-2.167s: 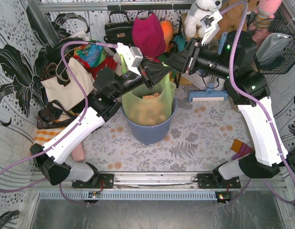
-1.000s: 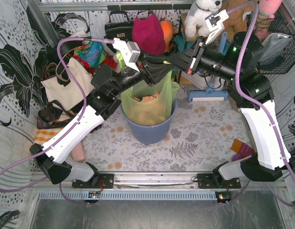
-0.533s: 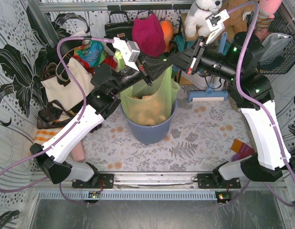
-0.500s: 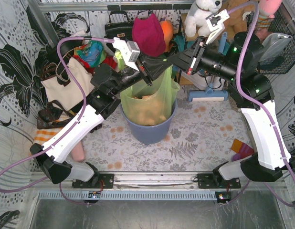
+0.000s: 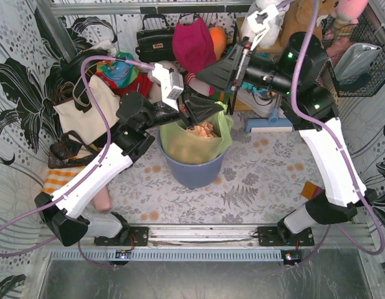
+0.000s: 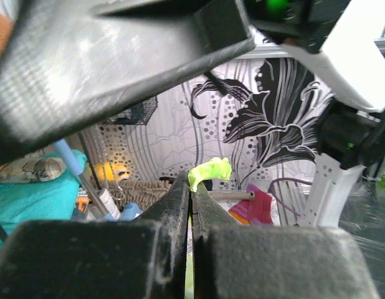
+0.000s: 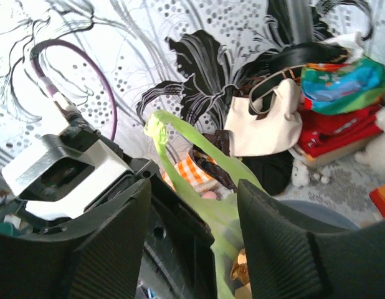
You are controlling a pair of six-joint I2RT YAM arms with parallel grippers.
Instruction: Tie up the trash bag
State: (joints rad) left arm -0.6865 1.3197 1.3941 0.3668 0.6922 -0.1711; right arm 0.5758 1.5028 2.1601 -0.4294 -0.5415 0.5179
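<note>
The left pincer (image 6: 190,187) is clamping tight on a strip of the bag (image 5: 191,142) (its green tip is poking out beyond). The right pincer (image 7: 194,193) is standing open, nothing between its jaws. The bag is sitting in the bin (image 5: 194,173).

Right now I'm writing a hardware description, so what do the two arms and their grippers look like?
The left arm and right arm have white shells with black joints, each trailed by a looping purple cable. The left gripper and right gripper are black, with flat tapered fingers. A green light glows on the right arm.
</note>
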